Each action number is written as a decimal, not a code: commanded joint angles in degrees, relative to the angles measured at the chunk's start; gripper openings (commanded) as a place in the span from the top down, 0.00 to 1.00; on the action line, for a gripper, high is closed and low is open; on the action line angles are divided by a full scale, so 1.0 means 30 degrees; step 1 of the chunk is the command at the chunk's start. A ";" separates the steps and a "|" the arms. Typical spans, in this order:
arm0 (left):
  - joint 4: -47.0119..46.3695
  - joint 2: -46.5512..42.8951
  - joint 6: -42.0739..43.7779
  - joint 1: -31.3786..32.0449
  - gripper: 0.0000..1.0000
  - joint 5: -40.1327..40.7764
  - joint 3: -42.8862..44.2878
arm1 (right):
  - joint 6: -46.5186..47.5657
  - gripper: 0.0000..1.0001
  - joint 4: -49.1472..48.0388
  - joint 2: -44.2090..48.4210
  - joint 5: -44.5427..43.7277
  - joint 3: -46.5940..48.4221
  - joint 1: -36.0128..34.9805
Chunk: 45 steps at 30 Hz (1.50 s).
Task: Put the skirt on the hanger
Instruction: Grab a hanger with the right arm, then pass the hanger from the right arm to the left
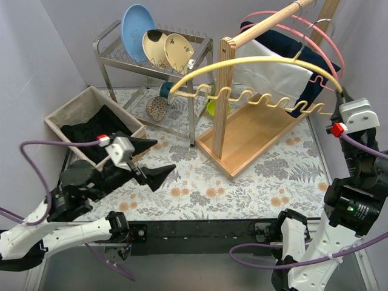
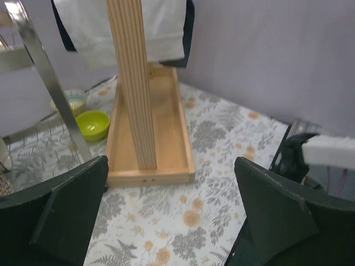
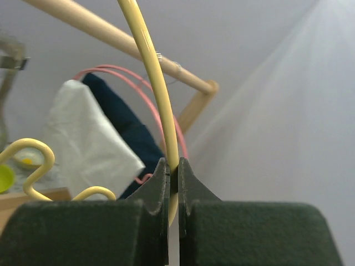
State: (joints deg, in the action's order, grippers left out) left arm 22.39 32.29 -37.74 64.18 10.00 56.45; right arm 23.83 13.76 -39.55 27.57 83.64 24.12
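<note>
yellow and smooth, the thin-tubed hanger (image 1: 254, 60) with its wavy lower bar is held up near the pale wooden rack (image 1: 225, 97), its round rod pinched at one end between the dark, closed-down jaws of the right gripper (image 3: 172, 166). the left gripper (image 1: 161, 156) hovers over the floral tablecloth (image 1: 242, 182), its wedge-shaped fingers spread wide and holding nothing. the black skirt (image 1: 97, 126) lies crumpled in the fabric-sided basket (image 1: 68, 108) at the table's left.
</note>
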 commanded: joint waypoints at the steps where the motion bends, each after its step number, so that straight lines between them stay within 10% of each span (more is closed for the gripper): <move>1: 0.2286 0.0250 -0.1187 -0.0125 0.02 -0.1279 0.3882 | -0.1179 0.99 0.1536 0.0175 0.4779 0.0016 0.0163; 24: 0.6305 1.0056 -0.6053 -0.0096 0.02 -0.5235 1.0830 | 1.1534 0.99 0.9503 0.3896 1.1665 -0.8893 0.0163; 45: 0.6485 1.2938 -0.7838 -0.0125 0.51 -1.2443 0.9166 | 1.9564 0.99 1.5598 0.4365 1.5476 -1.0154 0.0046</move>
State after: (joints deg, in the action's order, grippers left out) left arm 44.18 72.84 -58.92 64.07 -22.22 87.20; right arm 79.46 57.04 -26.83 69.04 53.63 24.36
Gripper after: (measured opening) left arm 0.525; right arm 0.047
